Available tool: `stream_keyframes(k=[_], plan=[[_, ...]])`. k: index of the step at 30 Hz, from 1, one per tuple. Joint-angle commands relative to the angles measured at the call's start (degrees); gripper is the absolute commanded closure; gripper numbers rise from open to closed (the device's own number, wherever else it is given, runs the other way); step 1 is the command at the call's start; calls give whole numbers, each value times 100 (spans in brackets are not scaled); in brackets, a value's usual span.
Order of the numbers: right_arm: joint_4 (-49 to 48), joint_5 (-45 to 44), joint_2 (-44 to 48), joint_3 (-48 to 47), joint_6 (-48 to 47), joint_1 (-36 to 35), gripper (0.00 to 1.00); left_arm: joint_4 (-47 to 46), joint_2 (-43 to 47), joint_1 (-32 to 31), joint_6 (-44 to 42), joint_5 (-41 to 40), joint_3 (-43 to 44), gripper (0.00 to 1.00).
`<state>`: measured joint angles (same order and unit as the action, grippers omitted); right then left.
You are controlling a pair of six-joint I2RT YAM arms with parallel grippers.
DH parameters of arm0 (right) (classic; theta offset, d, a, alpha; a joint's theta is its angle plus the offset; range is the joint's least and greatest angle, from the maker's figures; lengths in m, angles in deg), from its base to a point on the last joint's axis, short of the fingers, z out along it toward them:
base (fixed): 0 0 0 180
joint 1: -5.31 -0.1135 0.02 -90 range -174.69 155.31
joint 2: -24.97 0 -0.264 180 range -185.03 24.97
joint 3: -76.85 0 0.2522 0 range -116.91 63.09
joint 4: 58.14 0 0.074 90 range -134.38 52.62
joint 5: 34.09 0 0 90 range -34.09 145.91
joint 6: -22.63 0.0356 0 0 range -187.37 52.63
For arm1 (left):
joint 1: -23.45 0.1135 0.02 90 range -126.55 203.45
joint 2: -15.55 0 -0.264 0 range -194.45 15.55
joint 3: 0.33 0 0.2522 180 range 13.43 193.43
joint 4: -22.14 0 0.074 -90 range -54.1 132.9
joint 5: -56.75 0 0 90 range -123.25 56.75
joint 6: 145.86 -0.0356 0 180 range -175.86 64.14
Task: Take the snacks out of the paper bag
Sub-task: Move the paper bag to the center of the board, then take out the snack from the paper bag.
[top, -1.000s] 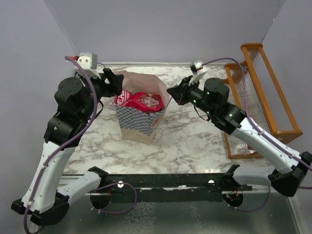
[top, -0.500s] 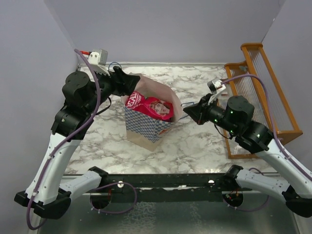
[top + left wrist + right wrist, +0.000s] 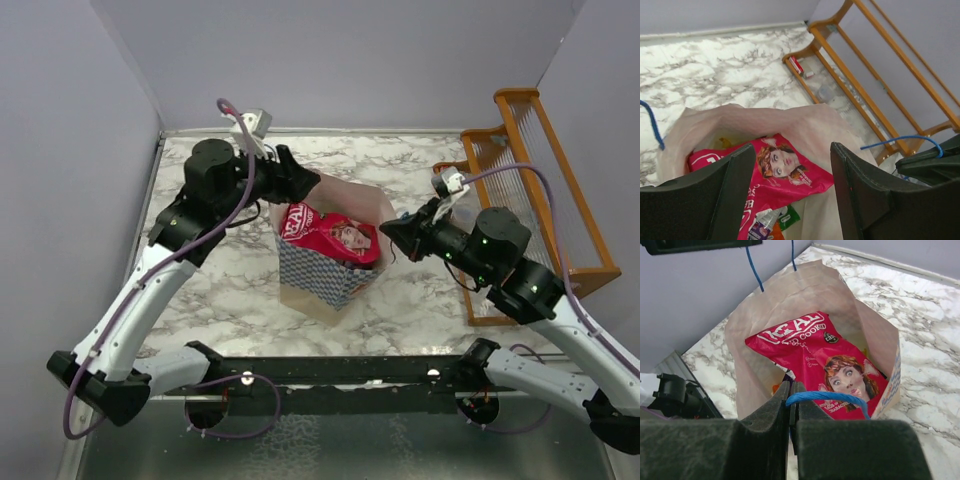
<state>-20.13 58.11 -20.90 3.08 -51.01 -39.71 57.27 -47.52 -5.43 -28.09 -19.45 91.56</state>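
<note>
The paper bag [image 3: 312,277] stands upright in the middle of the marble table, mouth open. A large pink-red snack bag [image 3: 330,232] lies on top inside it. In the left wrist view small purple [image 3: 761,228] and green [image 3: 790,216] packets show beneath the pink-red bag [image 3: 775,170]. My left gripper [image 3: 790,185] hangs open above the bag's mouth at its far left rim, touching no snack. My right gripper [image 3: 792,390] is shut on the near blue cord handle [image 3: 826,397] at the bag's right rim. The other handle [image 3: 754,267] rises toward the left gripper [image 3: 700,245]; I cannot tell whether it hangs on a finger.
An orange wooden rack [image 3: 540,200] stands along the right edge of the table, close behind my right arm. Grey walls close the table at the back and left. Bare marble [image 3: 200,270] lies left of the bag and in front of it.
The bag has slid to the right across the table with my right gripper holding its handle. My left arm followed to the right, staying over the bag's mouth.
</note>
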Motion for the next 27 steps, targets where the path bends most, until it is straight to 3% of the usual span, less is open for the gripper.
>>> stream_keyframes(k=[1,9,14,19,24,27], plan=[[-701,277,-397,335,-231,1,98,63,-424,-377,-460,-115,114,35],[-1707,967,-134,1475,-883,1,98,1021,-889,-1275,-791,-1142,-174,36],[-1658,1366,-70,1512,-822,1,98,2642,-1791,-1614,-876,-1609,1411,36],[-1393,1303,-536,803,-335,2,98,3268,-2078,-1574,-1054,-1922,1837,36],[-856,617,-876,92,-280,1,98,3089,-2377,-898,-1231,-1421,2437,28],[-856,718,-884,-129,-419,1,98,3121,-2791,-777,-1444,-1381,2876,28]])
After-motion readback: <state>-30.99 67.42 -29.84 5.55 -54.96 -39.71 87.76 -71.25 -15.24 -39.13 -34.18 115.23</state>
